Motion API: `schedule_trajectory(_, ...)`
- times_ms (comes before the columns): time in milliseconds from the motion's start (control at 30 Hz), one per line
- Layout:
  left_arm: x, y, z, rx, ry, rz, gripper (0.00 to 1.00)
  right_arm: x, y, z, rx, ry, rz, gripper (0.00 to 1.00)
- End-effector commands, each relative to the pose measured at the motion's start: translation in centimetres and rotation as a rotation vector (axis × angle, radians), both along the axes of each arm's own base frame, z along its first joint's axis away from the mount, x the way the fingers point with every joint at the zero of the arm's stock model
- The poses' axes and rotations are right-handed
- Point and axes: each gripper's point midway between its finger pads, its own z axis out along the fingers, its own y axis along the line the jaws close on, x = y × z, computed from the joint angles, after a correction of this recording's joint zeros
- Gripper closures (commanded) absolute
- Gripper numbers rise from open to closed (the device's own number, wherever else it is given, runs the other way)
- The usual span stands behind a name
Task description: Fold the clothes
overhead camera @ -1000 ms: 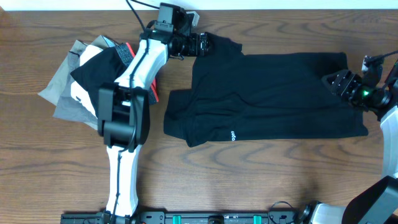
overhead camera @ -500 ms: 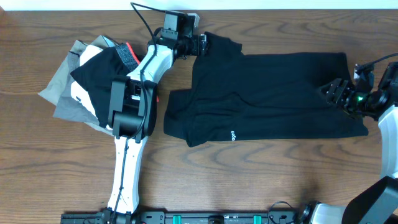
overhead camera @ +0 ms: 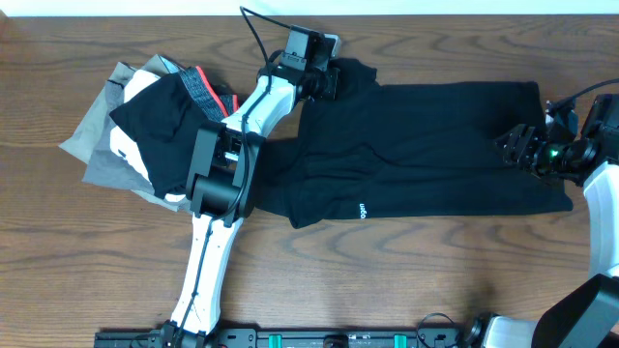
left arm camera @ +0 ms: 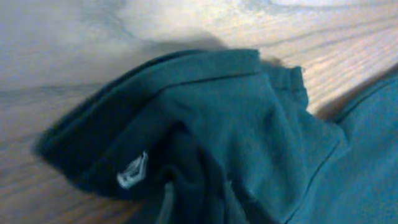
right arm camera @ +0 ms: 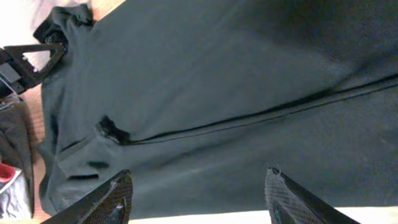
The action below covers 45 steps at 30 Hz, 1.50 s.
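Black shirt [overhead camera: 426, 145] lies spread on the wooden desk [overhead camera: 97, 242], its far-left corner bunched, a small white logo [left arm camera: 132, 170] showing there. Left gripper [overhead camera: 327, 79] sits on that corner; pinching or not, cannot tell. Right gripper [overhead camera: 510, 145] hovers over the shirt's right edge, fingers spread, holding nothing; heap of garments [overhead camera: 145, 126] left of the shirt.

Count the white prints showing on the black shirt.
2: small lettering near the shirt's front edge overhead; a logo on bunched fabric in the left wrist view. Folds may hide others.
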Motion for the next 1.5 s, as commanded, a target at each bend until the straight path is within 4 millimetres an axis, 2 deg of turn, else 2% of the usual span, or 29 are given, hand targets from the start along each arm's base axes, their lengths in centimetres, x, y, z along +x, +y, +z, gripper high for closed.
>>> schedule_trajectory(0, 0.2, 1.2, -0.4, 0.020, 0.014, 0.014, 0.88, 0.4, 0.0, 0.7, -0.021, -0.023, 0.020, 0.34)
schedule_trajectory(233, -0.2, 2.5, 4.4, 0.107, -0.041, 0.016, 0.91, 0.4, 0.1, 0.7, -0.021, -0.023, 0.021, 0.36)
schedule_trajectory(400, -2.3, 3.1, 6.9, 0.147, -0.015, -0.029, 0.91, 0.6, 0.3, 0.7, -0.023, -0.030, 0.030, 0.37)
schedule_trajectory(467, -3.5, 3.1, 6.7, 0.172, 0.017, -0.055, 0.90, 0.7, 0.5, 0.8, -0.024, -0.032, 0.034, 0.37)
schedule_trajectory(600, -6.6, 3.1, 5.1, 0.216, 0.138, -0.090, 0.90, 1.0, 0.6, 0.9, -0.029, -0.046, 0.042, 0.37)
schedule_trajectory(733, -9.8, 2.2, 4.3, 0.251, 0.241, -0.136, 0.91, 1.2, 0.6, 1.0, -0.034, -0.056, 0.042, 0.37)
schedule_trajectory(933, -16.3, 0.1, 3.3, 0.325, 0.412, -0.241, 0.90, 1.8, 0.3, 1.3, -0.042, -0.082, 0.035, 0.37)
schedule_trajectory(1033, -17.9, 0.6, 2.8, 0.432, 0.444, -0.230, 0.83, 2.2, 0.2, 1.5, -0.047, -0.101, 0.033, 0.36)
schedule_trajectory(1067, -17.8, 1.0, 2.6, 0.472, 0.433, -0.222, 0.75, 2.3, 0.1, 1.6, -0.050, -0.106, 0.033, 0.36)
schedule_trajectory(1100, -17.6, 1.4, 2.7, 0.507, 0.414, -0.212, 0.72, 2.4, 0.1, 1.6, -0.052, -0.111, 0.033, 0.36)
schedule_trajectory(1133, -17.1, 2.0, 2.8, 0.549, 0.388, -0.194, 0.69, 2.5, 0.1, 1.7, -0.053, -0.116, 0.032, 0.36)
schedule_trajectory(1267, -14.8, 3.1, 3.8, 0.609, 0.282, -0.136, 0.48, 2.9, -0.1, 1.9, -0.049, -0.128, 0.014, 0.34)
schedule_trajectory(1367, -13.4, 3.3, 3.7, 0.600, 0.239, -0.145, 0.41, 3.0, -0.1, 2.0, -0.051, -0.135, 0.014, 0.34)
schedule_trajectory(1467, -12.1, 3.5, 3.1, 0.587, 0.211, -0.133, 0.41, 3.0, -0.1, 2.0, -0.049, -0.133, 0.012, 0.34)
